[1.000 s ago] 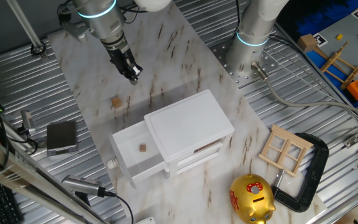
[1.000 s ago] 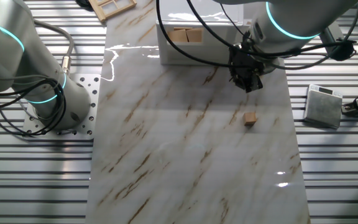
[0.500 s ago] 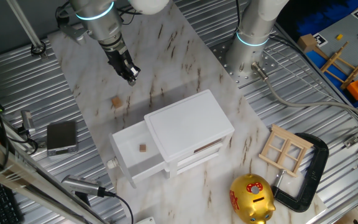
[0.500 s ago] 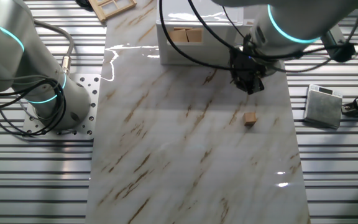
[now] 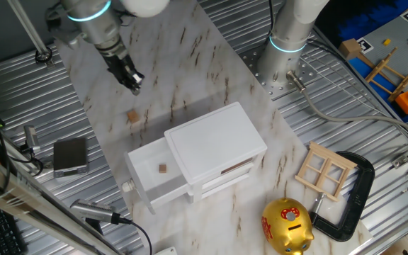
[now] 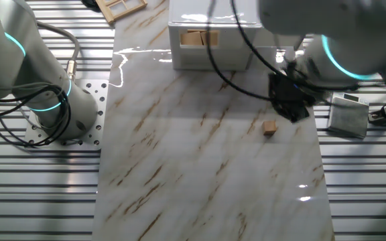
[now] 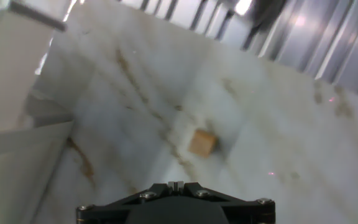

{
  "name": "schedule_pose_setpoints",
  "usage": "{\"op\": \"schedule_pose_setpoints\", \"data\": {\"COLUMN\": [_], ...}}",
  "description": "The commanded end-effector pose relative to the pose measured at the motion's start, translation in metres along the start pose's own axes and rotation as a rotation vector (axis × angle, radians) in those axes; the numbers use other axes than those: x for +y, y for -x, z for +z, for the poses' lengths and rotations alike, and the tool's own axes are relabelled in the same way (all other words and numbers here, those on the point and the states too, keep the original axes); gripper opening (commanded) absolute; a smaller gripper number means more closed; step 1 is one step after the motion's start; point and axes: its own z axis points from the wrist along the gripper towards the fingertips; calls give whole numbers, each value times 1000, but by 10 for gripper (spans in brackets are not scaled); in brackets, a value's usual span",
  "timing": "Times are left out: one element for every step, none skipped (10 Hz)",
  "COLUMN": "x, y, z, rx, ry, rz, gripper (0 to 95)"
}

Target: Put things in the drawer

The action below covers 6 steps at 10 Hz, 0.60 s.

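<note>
One tiny tan cube (image 5: pixel 132 116) lies loose on the marble table, left of the white cabinet (image 5: pixel 218 142); it also shows in the other fixed view (image 6: pixel 269 128) and in the hand view (image 7: pixel 202 143). A second cube (image 5: pixel 163 168) lies inside the pulled-out top drawer (image 5: pixel 144 185), whose small round knob (image 5: pixel 127 186) points to the front left. My gripper (image 5: pixel 134 86) hangs above the table a little beyond the loose cube, apart from it. It also shows in the other fixed view (image 6: pixel 292 112). In the hand view the gripper (image 7: pixel 176 185) has its fingertips together and holds nothing.
A pale wooden window-frame piece (image 5: pixel 325 168), a black C-clamp (image 5: pixel 356 191) and a gold piggy bank (image 5: pixel 287 225) lie right of the cabinet. A small grey box (image 5: pixel 70 155) sits off the table's left edge. A second arm's base (image 5: pixel 287 42) stands at the back.
The gripper has moved left, away from the cabinet, and now hangs nearer the loose cube. Both cubes and the drawer have not moved.
</note>
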Motion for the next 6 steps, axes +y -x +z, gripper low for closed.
{"op": "schedule_pose_setpoints", "data": {"x": [-22,-32,-40,-48,-54,-55], "y": [8,10,11,13,17,19], "z": [-3,-3,-3,-3,-4,-4], "rx": [1,-1,-2,-3,-4,-4], "ry": [-3,-2,-2,-1,-2,-2], "rz": [-5,-8,-9,-11,-6,1], "gripper": [0,0,0,0,0,0]}}
